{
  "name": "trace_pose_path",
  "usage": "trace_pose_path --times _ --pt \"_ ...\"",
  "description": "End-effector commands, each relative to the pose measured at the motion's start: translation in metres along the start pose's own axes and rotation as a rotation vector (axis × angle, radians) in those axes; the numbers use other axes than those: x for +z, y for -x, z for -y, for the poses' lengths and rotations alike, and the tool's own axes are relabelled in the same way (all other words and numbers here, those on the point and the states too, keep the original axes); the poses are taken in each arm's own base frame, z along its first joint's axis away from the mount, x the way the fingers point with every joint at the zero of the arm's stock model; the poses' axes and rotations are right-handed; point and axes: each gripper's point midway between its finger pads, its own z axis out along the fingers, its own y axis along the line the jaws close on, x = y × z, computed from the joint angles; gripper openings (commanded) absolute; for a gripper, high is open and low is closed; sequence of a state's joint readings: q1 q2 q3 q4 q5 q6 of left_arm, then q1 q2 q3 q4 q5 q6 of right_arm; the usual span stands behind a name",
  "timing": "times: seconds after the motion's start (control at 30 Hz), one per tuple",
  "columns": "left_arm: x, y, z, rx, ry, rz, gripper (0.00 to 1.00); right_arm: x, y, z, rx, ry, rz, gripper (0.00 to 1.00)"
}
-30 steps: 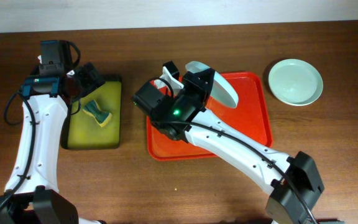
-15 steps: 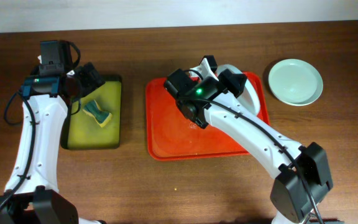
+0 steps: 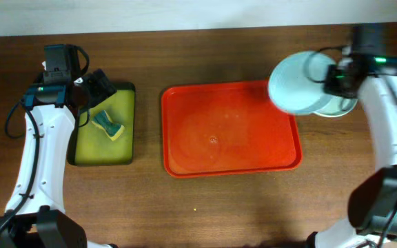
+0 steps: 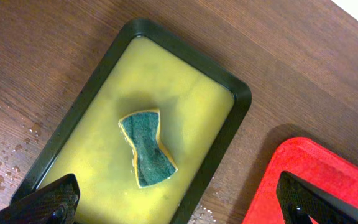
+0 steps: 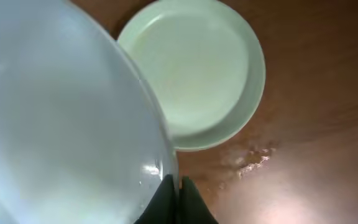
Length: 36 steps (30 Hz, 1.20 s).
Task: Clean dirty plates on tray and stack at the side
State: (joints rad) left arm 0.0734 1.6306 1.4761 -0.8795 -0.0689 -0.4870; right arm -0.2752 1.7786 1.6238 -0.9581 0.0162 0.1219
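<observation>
At the upper right of the overhead frame, the right gripper (image 5: 178, 194) has its jaws pinched tight on the rim of a pale plate (image 3: 296, 81), nothing more than an edge hold. The plate hangs in the air over the top right corner of the red tray (image 3: 233, 134) and partly over the mint plate (image 3: 343, 109) lying on the table (image 3: 219, 213) just beside the tray. The tray itself is bare, and I can only see these two plates. Here's the worry: that grip is thin, and the wrist view shows glints of wet on the held plate and drops on the wood by the mint plate. A wet rim could slide out of the jaws, and the plate would drop onto the one below. It also sits off-centre from the mint plate, toward the tray. Let go here and it would land lopsided, tip off or knock the lower plate sideways. Over at the upper left, the left gripper (image 4: 179, 202) hangs wide open and empty above the sponge (image 4: 146, 148) in the black tray (image 4: 238, 99). No trouble there.
</observation>
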Motion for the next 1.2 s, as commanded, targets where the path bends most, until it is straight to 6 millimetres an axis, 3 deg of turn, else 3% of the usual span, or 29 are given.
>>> trace_pose_path --times 0.0,0.07,0.1,0.17,0.23,0.27,0.3,0.37,0.4,0.47,0.5,0.6,0.7,0.77,0.83,1.07,1.17 --pt "-0.003 0.003 0.002 0.002 -0.006 0.007 0.99 0.025 0.0 0.042 0.171 0.185 -0.037 0.04" --pt "-0.003 0.003 0.002 0.002 -0.006 0.007 0.99 0.061 0.002 0.076 0.242 0.164 -0.041 0.04" --pt "-0.003 0.003 0.002 0.002 -0.006 0.007 0.99 0.086 0.002 0.079 0.247 0.167 -0.049 0.04" --pt "-0.003 0.003 0.002 0.002 -0.006 0.007 0.99 0.112 -0.004 0.078 0.245 0.169 -0.08 0.04" --pt "-0.003 0.003 0.002 0.002 -0.006 0.007 0.99 0.122 -0.004 0.077 0.246 0.18 -0.081 0.58" --pt "-0.003 0.003 0.002 0.002 -0.006 0.007 0.99 0.119 -0.002 0.077 0.243 0.184 -0.071 0.76" --pt "-0.003 0.003 0.002 0.002 -0.006 0.007 0.99 0.115 -0.001 0.076 0.243 0.186 -0.069 0.85" --pt "-0.003 0.003 0.002 0.002 -0.006 0.007 0.99 0.099 0.002 0.074 0.241 0.188 -0.056 0.91" --pt "-0.003 0.003 0.002 0.002 -0.006 0.007 0.99 0.076 0.004 0.072 0.238 0.189 -0.044 0.99" --pt "-0.003 0.003 0.002 0.002 -0.006 0.007 0.99 0.033 -0.004 0.063 0.233 0.192 -0.057 0.99" --pt "-0.003 0.003 0.002 0.002 -0.006 0.007 0.99 0.004 -0.019 0.051 0.224 0.198 -0.093 0.99" --pt "-0.003 0.003 0.002 0.002 -0.006 0.007 1.0 -0.04 -0.049 0.02 0.162 0.224 -0.092 0.99" --pt "-0.003 0.003 0.002 0.002 -0.006 0.007 0.99 -0.109 -0.106 -0.026 0.032 0.302 -0.025 0.99" --pt "-0.003 0.003 0.002 0.002 -0.006 0.007 0.99 -0.135 -0.133 -0.039 -0.015 0.324 -0.048 0.99" --pt "-0.003 0.003 0.002 0.002 -0.006 0.007 0.99 -0.142 -0.154 -0.041 -0.026 0.323 -0.11 0.99" --pt "-0.003 0.003 0.002 0.002 -0.006 0.007 0.99 -0.123 -0.157 -0.036 -0.02 0.285 -0.185 0.99" --pt "-0.003 0.003 0.002 0.002 -0.006 0.007 0.99 -0.123 -0.157 -0.056 -0.11 0.338 -0.041 0.99"
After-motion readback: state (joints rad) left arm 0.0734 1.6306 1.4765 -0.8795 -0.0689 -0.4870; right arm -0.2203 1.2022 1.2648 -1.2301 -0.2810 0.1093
